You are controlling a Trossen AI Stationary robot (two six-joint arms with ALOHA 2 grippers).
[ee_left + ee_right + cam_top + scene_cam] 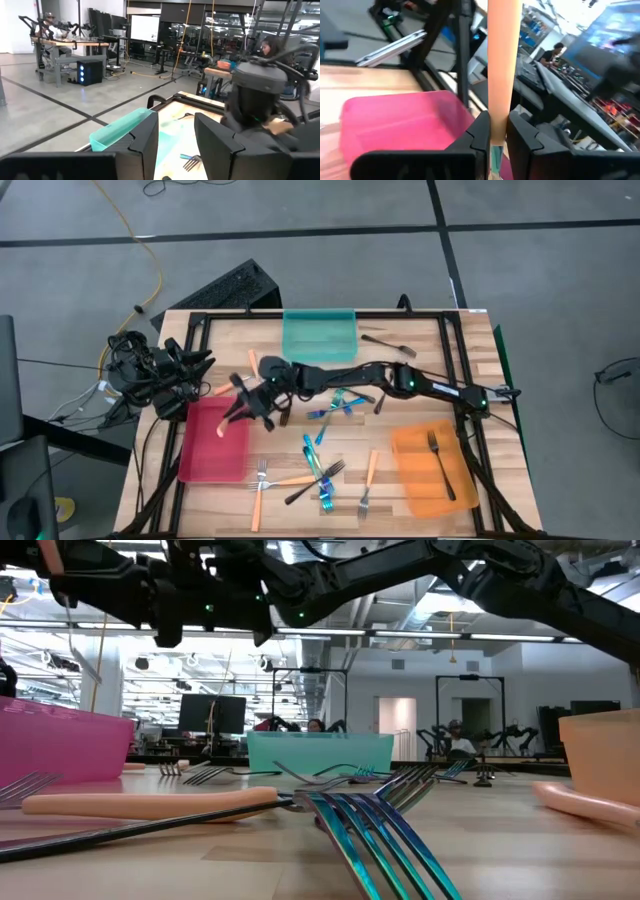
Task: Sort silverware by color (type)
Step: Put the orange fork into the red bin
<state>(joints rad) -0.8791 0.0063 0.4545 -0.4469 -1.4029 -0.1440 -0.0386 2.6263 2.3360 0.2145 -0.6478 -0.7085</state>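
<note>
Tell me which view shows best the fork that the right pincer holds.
The right wrist view: the orange-handled fork fills the picture, clamped in the right pincer over the red tray. The high view shows only a small blur; the other views do not clearly show it.

The flat red plastic tray (213, 442) lies left, the flat orange plastic tray (415, 465) right. The flat teal plastic tray (319, 335) sits far, between them.

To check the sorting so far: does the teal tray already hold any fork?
No, in the high view the teal tray is empty; the blue forks lie on the table in front of it.
</note>
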